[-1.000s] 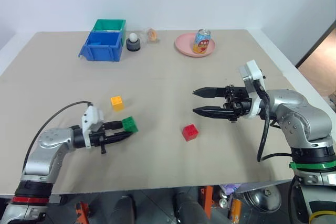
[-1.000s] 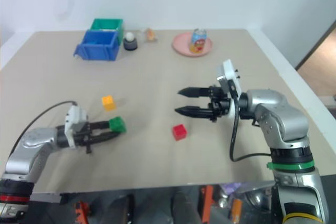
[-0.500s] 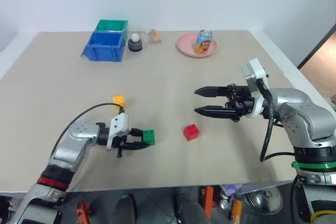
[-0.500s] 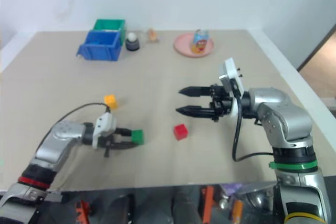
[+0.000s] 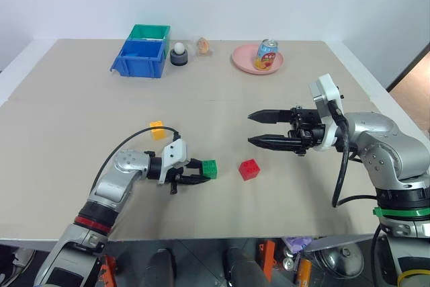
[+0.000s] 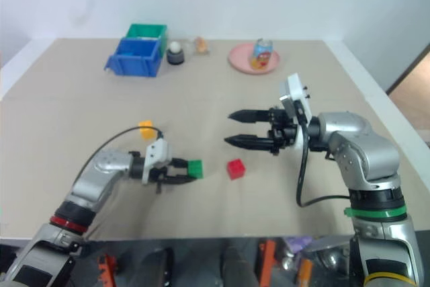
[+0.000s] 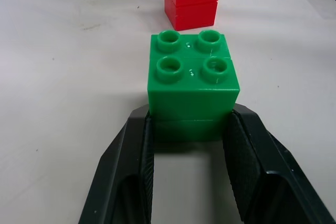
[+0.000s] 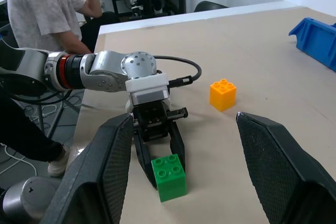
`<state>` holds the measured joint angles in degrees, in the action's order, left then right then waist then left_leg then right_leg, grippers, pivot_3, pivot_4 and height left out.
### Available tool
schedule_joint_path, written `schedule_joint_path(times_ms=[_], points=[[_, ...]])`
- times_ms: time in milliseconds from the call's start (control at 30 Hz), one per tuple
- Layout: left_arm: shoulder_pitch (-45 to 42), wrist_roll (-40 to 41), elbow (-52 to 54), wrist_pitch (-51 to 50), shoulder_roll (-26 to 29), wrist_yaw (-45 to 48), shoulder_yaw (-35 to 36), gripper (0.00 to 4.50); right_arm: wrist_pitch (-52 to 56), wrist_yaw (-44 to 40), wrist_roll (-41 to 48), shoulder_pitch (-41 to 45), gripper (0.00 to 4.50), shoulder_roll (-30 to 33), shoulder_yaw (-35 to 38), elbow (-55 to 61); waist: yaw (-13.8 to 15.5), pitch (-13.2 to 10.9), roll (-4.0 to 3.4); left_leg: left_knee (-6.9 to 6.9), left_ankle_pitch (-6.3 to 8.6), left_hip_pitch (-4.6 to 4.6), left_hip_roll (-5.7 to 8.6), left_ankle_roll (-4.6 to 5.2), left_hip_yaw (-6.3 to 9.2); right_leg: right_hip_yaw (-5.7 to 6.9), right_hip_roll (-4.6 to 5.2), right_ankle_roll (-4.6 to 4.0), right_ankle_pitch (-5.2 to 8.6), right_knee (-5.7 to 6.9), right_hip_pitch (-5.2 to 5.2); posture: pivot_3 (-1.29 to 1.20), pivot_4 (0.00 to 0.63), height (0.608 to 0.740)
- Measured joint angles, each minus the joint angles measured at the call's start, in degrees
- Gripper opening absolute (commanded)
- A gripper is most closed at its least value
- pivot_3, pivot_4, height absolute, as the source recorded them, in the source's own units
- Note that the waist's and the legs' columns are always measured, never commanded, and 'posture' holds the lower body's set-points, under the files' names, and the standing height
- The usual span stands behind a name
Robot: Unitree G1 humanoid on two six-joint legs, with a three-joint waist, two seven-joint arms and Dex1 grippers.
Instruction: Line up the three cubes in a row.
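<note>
The left gripper point(image 5: 199, 174) is pinching the green cube point(image 5: 209, 169) just left of the red cube point(image 5: 249, 169). The yellow cube point(image 5: 157, 130) is sitting farther left on the desk point(image 5: 215, 72). The right gripper point(image 5: 259, 129) is hanging spread to the right of the red cube.

A beige tabletop point(image 5: 222, 109) carries a red cube point(image 5: 249, 169), with a green cube point(image 5: 209, 169) just left of it and a yellow cube point(image 5: 156, 130) farther left. Far behind the red cube stand blue and green bins point(image 5: 144, 52) and a pink plate point(image 5: 243, 62).
</note>
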<state>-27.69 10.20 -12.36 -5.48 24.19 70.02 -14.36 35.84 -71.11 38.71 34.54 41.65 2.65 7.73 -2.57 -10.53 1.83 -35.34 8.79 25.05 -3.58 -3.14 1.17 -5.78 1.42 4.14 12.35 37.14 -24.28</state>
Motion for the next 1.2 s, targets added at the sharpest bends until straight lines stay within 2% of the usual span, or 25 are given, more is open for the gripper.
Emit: schedule_joint_path(times_ms=[300, 1200], points=[[-0.1, 1.0, 0.96, -2.17, -1.67, 0.77, -1.46, 1.35, -0.1, -0.08, -0.24, 0.53, 3.19, -0.18, -0.19, -0.26, -0.06, 0.0, 0.0, 0.01, 0.0, 0.01, 0.0, 0.0, 0.02, 0.0, -0.03, 0.01, 0.0, 0.0, -0.04, 0.0, 0.15, 0.74], [1.23, 1.08, 1.1, 2.46, 2.41, 0.36, -1.0, 1.35, -0.26, -0.4, -0.76, 1.14, 3.19, -0.34, -0.45, -1.43, -0.43, 0.01, -0.02, 0.02, 0.01, -0.04, -0.03, 0.02, 0.01, -0.02, -0.07, -0.02, -0.03, 0.01, -0.04, 0.0, 0.15, 0.74]])
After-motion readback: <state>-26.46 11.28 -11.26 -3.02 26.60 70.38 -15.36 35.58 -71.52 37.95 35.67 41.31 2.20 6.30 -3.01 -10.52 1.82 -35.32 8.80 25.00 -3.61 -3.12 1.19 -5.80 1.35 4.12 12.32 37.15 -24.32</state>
